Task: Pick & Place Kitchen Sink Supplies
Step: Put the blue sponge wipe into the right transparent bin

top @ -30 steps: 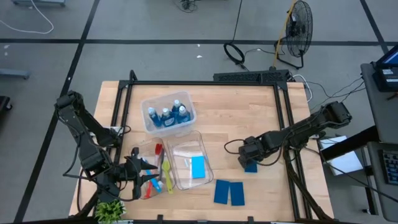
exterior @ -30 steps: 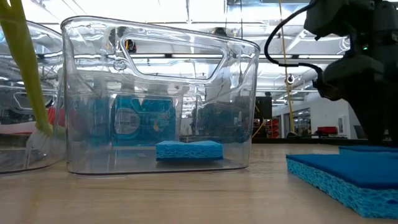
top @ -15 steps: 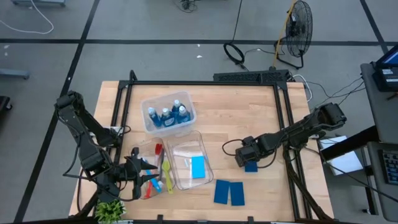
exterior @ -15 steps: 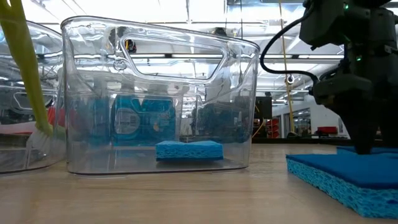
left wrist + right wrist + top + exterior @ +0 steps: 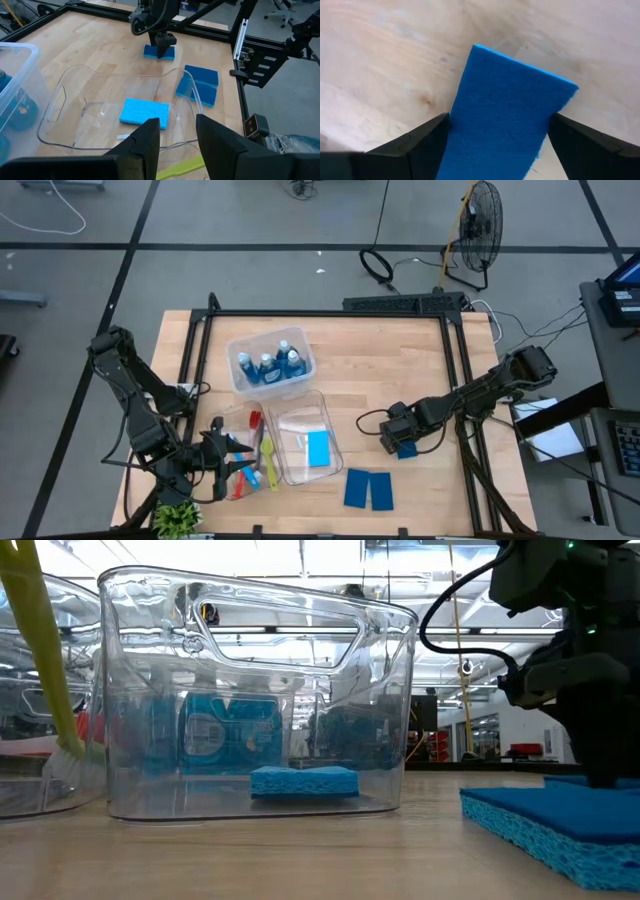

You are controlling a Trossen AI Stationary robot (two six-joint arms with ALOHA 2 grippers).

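A flat blue rectangular sponge (image 5: 505,115) lies on the pale wooden table (image 5: 380,370), well to the right of the clear plastic bin (image 5: 305,442) at the table's middle. The right gripper (image 5: 398,442) is down over this sponge with its two dark fingers (image 5: 415,145) spread wide, one at each long edge, straddling it; whether they press on it cannot be told, and the sponge rests flat on the wood.

Inside the middle bin lies a lighter blue sponge (image 5: 318,448), flat on the floor of the bin. Two more dark blue sponges (image 5: 368,489) lie side by side on the table near the front right corner of that bin. Behind the bin stands a second clear bin (image 5: 271,362) holding small blue-liquid bottles with pale caps (image 5: 266,367).

Left of the middle bin, slim long-handled utensils in red, blue and yellow-green (image 5: 255,465) lie together. The left gripper (image 5: 232,455) is well above them, fingers partly apart; what it grips cannot be told. A small green potted plant (image 5: 177,518) stands at the table's front left corner.
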